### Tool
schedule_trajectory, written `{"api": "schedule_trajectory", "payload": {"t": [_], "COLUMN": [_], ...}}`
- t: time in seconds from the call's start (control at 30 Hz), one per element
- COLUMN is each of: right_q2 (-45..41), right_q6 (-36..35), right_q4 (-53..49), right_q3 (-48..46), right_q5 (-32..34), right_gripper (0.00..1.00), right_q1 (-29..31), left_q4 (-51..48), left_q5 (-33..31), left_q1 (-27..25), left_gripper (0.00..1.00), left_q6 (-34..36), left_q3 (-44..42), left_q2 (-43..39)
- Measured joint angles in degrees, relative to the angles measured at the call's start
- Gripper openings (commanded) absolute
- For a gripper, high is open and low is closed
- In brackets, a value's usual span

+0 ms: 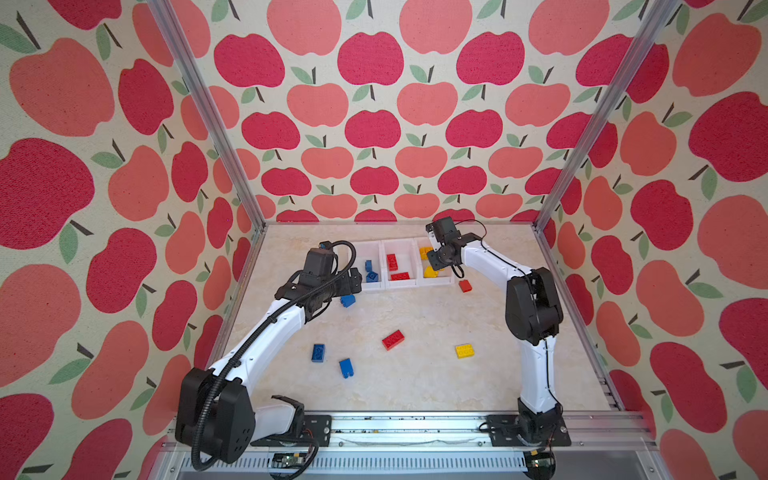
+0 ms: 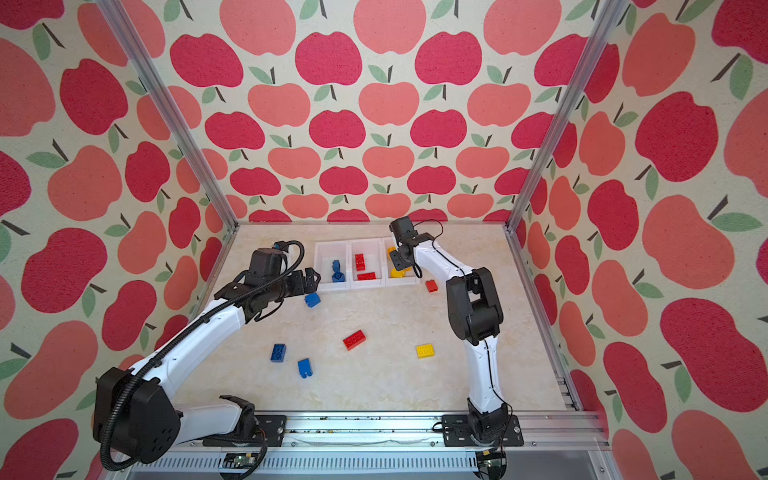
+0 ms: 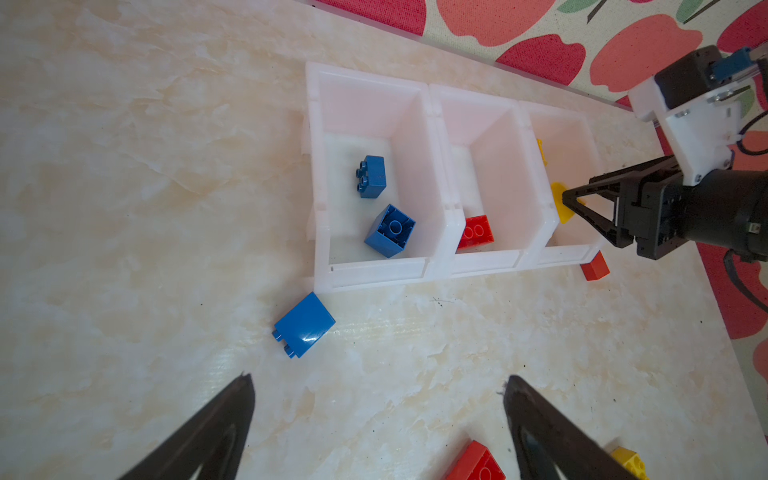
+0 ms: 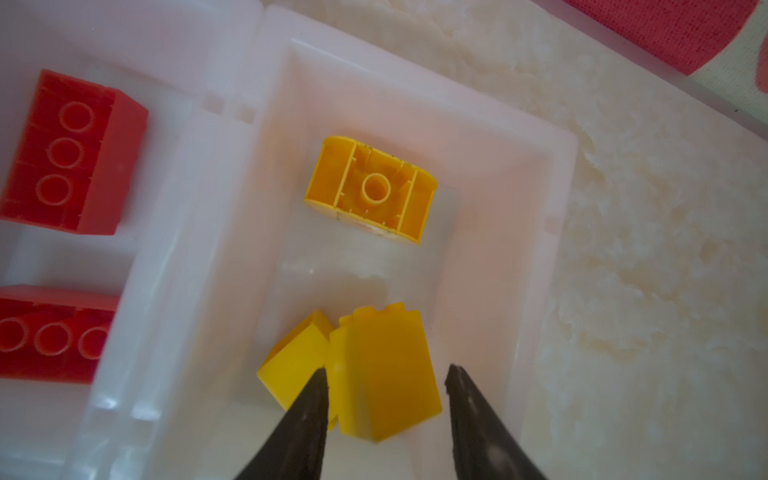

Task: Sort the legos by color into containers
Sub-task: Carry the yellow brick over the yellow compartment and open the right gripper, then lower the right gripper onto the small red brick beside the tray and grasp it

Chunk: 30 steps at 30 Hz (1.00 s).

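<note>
Three joined white containers (image 1: pixel 401 286) stand at the back of the table. My right gripper (image 4: pixel 386 374) hangs open over the right-hand container, and a blurred yellow lego (image 4: pixel 384 370) lies loose between its fingers beside two more yellow legos (image 4: pixel 370 189). The middle container holds two red legos (image 4: pixel 70 153) and the left container (image 3: pixel 374 274) two blue ones (image 3: pixel 390 230). My left gripper (image 3: pixel 376 382) is wide open and empty, high over the table in front of the left container. A blue lego (image 3: pixel 304 330) lies on its side just ahead of it.
Loose on the table are a small red lego (image 1: pixel 465 286) by the right container's front corner, a red oblong lego (image 1: pixel 393 339), a yellow lego (image 1: pixel 464 350) and two blue legos (image 1: pixel 318 353) (image 1: pixel 345 368) nearer the front. Apple-print walls enclose the table.
</note>
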Motion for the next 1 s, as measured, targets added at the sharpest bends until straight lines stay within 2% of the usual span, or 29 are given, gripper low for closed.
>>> {"api": "schedule_trajectory", "payload": {"t": [0.33,0.6,0.77,1.0], "right_q2": [-1.77,-9.03,-14.23,-22.1], "right_q6": [-0.02,0.59,0.85,0.79], "right_q4": [0.09,0.07,-0.02,-0.96], "right_q3": [-2.12,-7.78,-11.45,-19.61], "right_q5": [-0.09,-0.24,-0.68,-3.67], "right_gripper": [0.6,0.66,0.73,0.76], "right_q1": [0.0,0.0,-0.2,-3.98], "left_q4": [0.02,0.02,0.02,0.02], "left_q5": [-0.02,-0.02,-0.02,0.0], "left_q1": [0.0,0.0,0.0,-0.02], "left_gripper": [0.96,0.97,0.97,0.98], "left_q6": [-0.17,-0.2,-0.2,-0.22], "left_q3": [0.0,0.0,0.0,0.0], "left_q2": [0.0,0.0,0.0,-0.13]}}
